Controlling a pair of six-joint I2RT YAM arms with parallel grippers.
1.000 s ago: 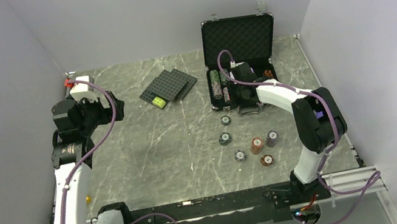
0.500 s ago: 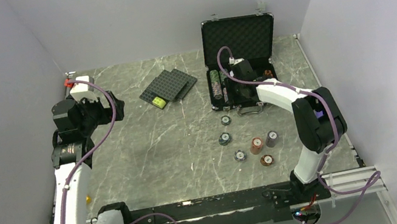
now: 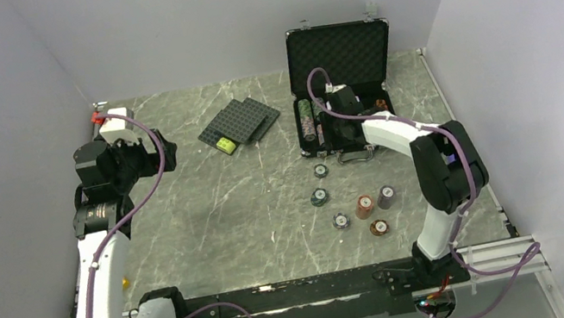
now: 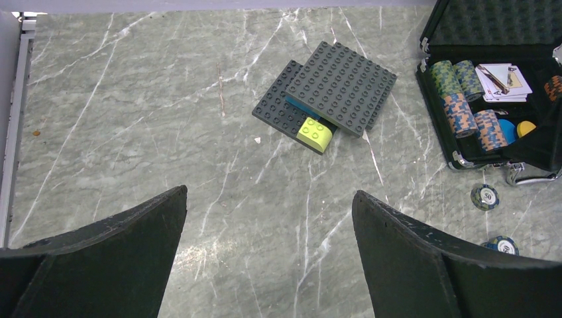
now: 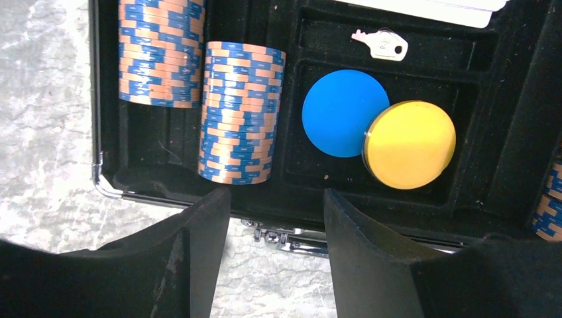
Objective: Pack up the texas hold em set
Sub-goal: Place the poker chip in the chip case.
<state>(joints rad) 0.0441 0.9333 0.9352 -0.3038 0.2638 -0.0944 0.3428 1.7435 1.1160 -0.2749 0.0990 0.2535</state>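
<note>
At the table's far right, the black briefcase (image 3: 339, 53) stands open with its foam lid upright. In its tray are rows of orange-and-blue chips (image 5: 237, 112), a blue disc (image 5: 341, 112) overlapped by a yellow disc (image 5: 411, 146), and a small key (image 5: 381, 43) whose marking is unreadable. The right gripper (image 5: 275, 199) hangs over the near rim, jaws partway apart and empty. Loose chips (image 3: 365, 206) lie on the marble in front of the case. One chip (image 4: 485, 197) reads "50". The left gripper (image 4: 268, 199) is well apart at the left, jaws wide and empty.

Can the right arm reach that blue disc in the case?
Probably yes: its open fingers hover over the black case, nothing covers the round blue disc, though a yellow disc overlaps its edge.
</note>
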